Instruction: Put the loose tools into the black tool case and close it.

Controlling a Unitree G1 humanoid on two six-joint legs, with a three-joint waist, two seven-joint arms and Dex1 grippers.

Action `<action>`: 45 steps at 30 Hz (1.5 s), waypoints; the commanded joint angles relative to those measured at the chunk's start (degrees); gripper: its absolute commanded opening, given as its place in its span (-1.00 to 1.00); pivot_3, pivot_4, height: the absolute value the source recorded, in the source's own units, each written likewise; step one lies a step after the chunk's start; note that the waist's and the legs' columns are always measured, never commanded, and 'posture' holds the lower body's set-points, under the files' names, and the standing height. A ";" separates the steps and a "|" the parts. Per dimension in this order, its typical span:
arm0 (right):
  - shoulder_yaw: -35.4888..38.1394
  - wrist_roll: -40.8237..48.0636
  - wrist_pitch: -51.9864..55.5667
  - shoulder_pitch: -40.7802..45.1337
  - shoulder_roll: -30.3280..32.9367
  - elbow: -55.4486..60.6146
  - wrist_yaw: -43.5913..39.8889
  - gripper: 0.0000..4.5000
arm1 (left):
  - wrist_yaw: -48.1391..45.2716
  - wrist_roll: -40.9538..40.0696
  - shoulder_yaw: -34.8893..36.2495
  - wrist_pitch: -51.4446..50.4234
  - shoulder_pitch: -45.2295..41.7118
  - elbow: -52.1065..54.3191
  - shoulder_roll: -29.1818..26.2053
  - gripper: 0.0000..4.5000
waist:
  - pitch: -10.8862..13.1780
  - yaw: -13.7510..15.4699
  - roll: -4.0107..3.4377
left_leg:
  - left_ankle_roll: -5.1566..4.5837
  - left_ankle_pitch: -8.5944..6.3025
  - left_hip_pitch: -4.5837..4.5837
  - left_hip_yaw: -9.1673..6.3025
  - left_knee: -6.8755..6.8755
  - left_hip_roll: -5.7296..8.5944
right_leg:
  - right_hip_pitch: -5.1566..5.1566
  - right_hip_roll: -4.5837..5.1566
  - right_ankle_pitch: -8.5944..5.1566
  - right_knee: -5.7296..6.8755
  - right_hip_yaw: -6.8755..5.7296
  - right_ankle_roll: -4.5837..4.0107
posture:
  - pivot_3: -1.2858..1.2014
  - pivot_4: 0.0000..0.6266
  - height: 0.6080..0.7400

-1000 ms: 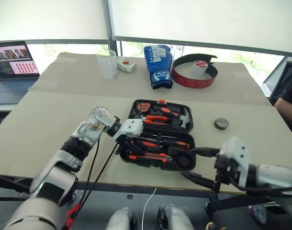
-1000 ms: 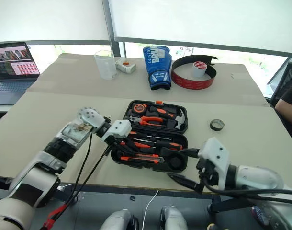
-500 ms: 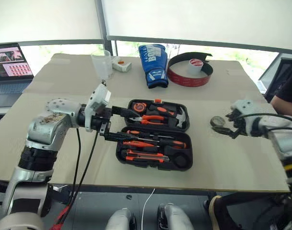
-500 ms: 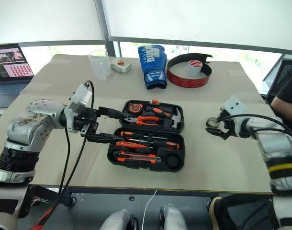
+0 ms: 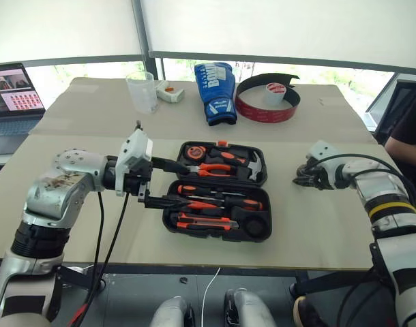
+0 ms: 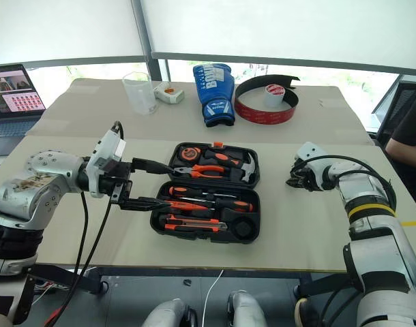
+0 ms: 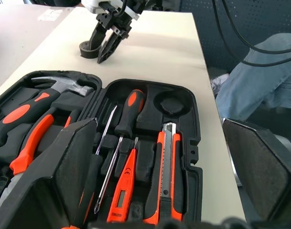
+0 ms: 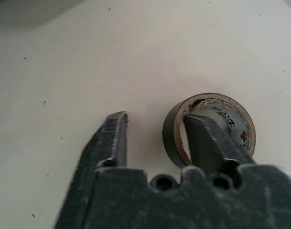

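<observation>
On the counter (image 5: 71,225), the black tool case (image 5: 218,191) lies open near the front edge, with two black-and-orange screwdrivers (image 7: 129,112), a thin orange screwdriver (image 7: 122,191) and a utility knife (image 7: 165,171) seated in the recesses of its near half. The left gripper (image 5: 168,182) hangs just beside the case's left end, its jaws spread wide and holding nothing. Well to the right of the case, the small dark tape roll (image 8: 210,125) sits on the bare counter; the right gripper (image 6: 294,182) is down on it, jaws partly apart, one finger (image 8: 202,138) inside the roll's core and the other outside its wall, with a gap between that outer finger and the roll.
</observation>
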State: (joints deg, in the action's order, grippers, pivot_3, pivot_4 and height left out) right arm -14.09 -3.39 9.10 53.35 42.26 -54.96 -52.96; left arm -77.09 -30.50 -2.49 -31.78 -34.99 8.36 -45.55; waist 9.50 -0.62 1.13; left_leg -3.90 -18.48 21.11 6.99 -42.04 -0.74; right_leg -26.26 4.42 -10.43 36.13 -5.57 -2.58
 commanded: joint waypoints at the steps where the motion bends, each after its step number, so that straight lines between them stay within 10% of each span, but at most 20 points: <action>1: 2.52 -0.24 -3.12 0.89 0.92 0.02 -0.52 -0.73 | -1.11 0.62 -0.39 2.01 0.07 1.04 -0.88 1.00 | 0.00 -0.02 0.00 | 0.03 0.02 0.00 -0.01 0.00 0.00 | 0.00 0.00 0.00 0.01 0.00 0.00 | 0.03 -0.52 0.80; 3: 3.95 1.77 -2.70 -0.40 2.25 5.57 -4.49 -0.98 | -1.93 0.54 -1.23 2.13 0.14 1.15 -0.76 1.00 | 0.03 -0.09 -0.06 | 0.06 0.04 -0.01 0.00 0.01 -0.01 | -0.01 0.00 -0.01 0.04 0.01 -0.01 | 0.03 -0.52 0.80; 14: 8.26 28.93 28.64 -26.18 11.63 77.09 -20.48 -0.98 | -7.73 1.65 -5.61 4.58 -1.18 0.80 -0.53 1.00 | 0.10 0.59 -0.21 | 0.05 0.05 -0.01 -0.19 0.15 -0.07 | -0.02 -0.02 -0.05 0.04 -0.11 -0.16 | 0.03 -0.52 0.80; 27: -1.62 19.29 30.14 -31.28 11.57 83.68 -11.15 -0.98 | -8.29 3.60 -7.08 6.37 -2.40 -1.26 0.09 1.00 | 0.11 1.40 -0.19 | 0.02 0.04 0.05 -0.15 0.13 -0.04 | -0.07 -0.04 -0.25 0.01 -0.09 0.14 | 0.03 -0.52 0.80; 40: 2.87 24.82 32.33 -30.62 13.11 86.09 -14.00 0.96 | -7.95 5.20 -6.76 8.44 -3.36 -4.50 0.24 1.00 | 0.12 1.34 -0.17 | -0.02 0.02 0.05 -0.17 0.13 -0.03 | -0.04 -0.05 -0.26 -0.04 -0.11 0.16 | 0.03 -0.52 0.80; 45: 12.65 30.42 36.80 -31.34 10.61 83.59 -9.18 0.84 | -1.61 7.26 -3.47 7.55 -0.31 -8.20 -0.60 1.00 | 0.12 1.34 -0.17 | -0.02 0.02 0.04 -0.18 0.14 -0.05 | -0.04 -0.05 -0.25 -0.01 -0.10 0.16 | 0.03 -0.52 0.80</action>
State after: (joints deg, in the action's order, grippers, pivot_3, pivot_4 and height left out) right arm -6.67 24.60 44.29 22.08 53.03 29.16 -64.09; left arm -81.56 -24.34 -9.02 -24.07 -36.46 1.71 -45.24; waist 9.62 0.72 0.96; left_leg -3.92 -18.45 21.14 6.81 -41.91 -0.79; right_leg -26.30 4.37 -10.68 36.13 -5.67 -2.43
